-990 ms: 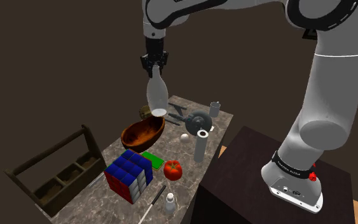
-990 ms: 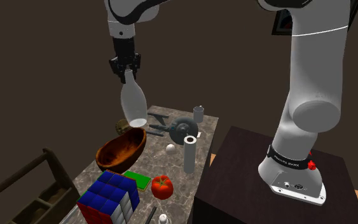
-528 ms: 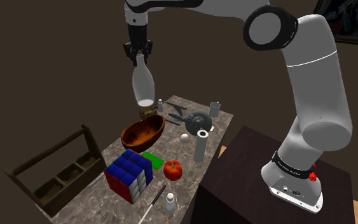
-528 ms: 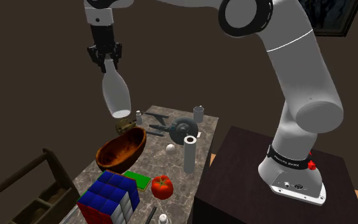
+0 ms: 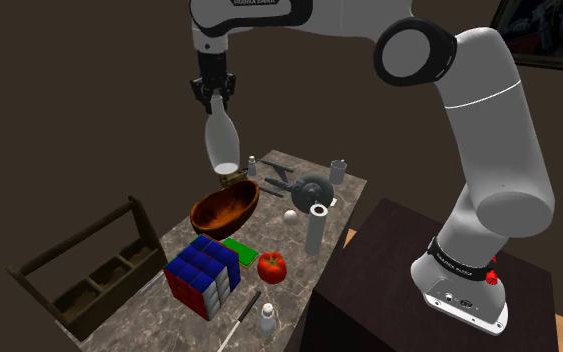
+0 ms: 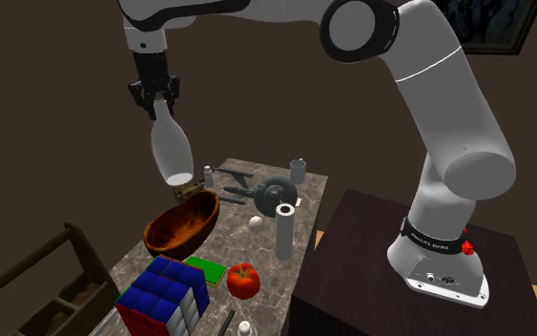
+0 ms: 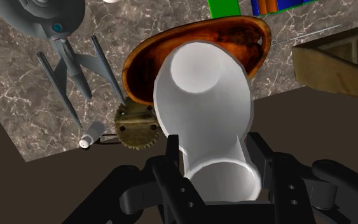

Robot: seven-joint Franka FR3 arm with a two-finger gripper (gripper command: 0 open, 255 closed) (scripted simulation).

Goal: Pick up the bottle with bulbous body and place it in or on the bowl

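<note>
A white bottle (image 5: 221, 142) with a bulbous body hangs base down in the air, clasped at its neck by my black gripper (image 5: 214, 100), which is shut on it. In the second exterior view the bottle (image 6: 170, 153) hangs from the gripper (image 6: 161, 103) above the far end of the brown wooden bowl (image 6: 182, 225). The bowl (image 5: 224, 208) rests on the marble table, near its edge. Along the gripper (image 7: 212, 153), the bottle (image 7: 203, 95) covers part of the bowl (image 7: 238, 35) beneath it.
On the marble table (image 5: 299, 250) stand a colour cube (image 5: 204, 275), a tomato (image 5: 271, 266), a white cylinder (image 5: 315, 230), a grey spaceship model (image 5: 304, 186) and a small cup (image 5: 338, 171). A wooden caddy (image 5: 89, 265) sits beside the table. The dark stand (image 5: 409, 280) is at lower right.
The arm has carried the bottle toward the shoulder view's left and slightly higher, from beside the bowl's far right rim to over its far end. The grip has not changed.
</note>
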